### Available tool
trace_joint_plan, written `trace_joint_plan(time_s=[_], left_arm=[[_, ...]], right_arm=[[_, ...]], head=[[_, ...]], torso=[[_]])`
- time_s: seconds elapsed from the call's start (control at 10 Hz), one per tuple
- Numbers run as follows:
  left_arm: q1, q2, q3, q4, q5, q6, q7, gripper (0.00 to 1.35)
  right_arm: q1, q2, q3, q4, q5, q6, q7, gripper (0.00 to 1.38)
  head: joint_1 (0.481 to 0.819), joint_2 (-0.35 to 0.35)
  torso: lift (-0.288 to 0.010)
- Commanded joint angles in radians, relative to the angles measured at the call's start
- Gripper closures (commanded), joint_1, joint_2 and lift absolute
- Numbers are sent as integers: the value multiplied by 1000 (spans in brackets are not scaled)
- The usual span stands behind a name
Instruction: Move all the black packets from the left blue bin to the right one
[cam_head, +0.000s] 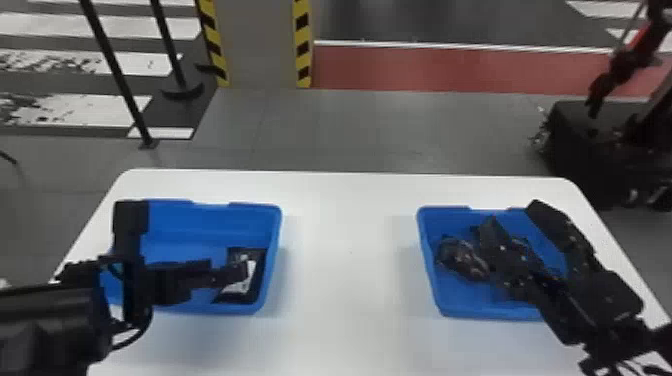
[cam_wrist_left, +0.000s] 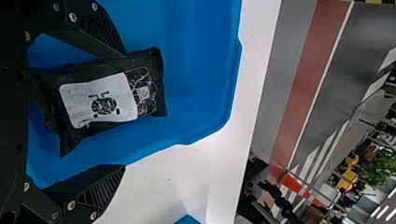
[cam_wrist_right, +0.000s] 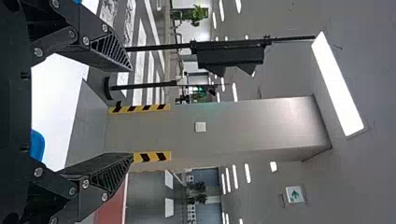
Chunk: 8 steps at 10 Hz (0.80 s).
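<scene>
Black, glossy film wraps the packet (cam_wrist_left: 106, 96), which lies in the left blue bin (cam_head: 200, 217), label (cam_wrist_left: 98, 101) up, close to the end wall nearest the other bin. It looks soft and plump, probably light, with contents that may shift inside; the smooth skin could slide if pinched thinly, and crushing hard might split a seam. The best hold is across the middle, one finger on each long side, deep enough to take the full body rather than the flat, crimped ends. The left tool (cam_wrist_left: 124, 110) has its fingers apart with the packet still below them, one finger nearly in line with a long edge and the other standing off, so a little centring would help before closing. Over the right blue bin (cam_head: 490, 311), the right tool (cam_wrist_right: 131, 113) has its fingers apart with nothing between them. At least one dark, crinkled packet (cam_head: 461, 257) lies there on the bin floor
</scene>
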Motion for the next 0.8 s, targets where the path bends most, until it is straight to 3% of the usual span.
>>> trace_joint_plan(time_s=[0.0, 0.4, 0.7], left_arm=[[-12, 6, 0, 2, -13, 17, 3, 200], [-71, 21, -29, 71, -29, 66, 8, 202], [-102, 23, -63, 164, -19, 61, 8, 211]], right_arm=[[18, 24, 8, 15, -6, -2, 0, 410], [18, 22, 10, 18, -26, 1, 2, 410], [18, 22, 10, 28, -44, 6, 2, 412]], head=[[695, 20], [695, 46], [695, 29]], torso=[[-110], [-110], [-110]])
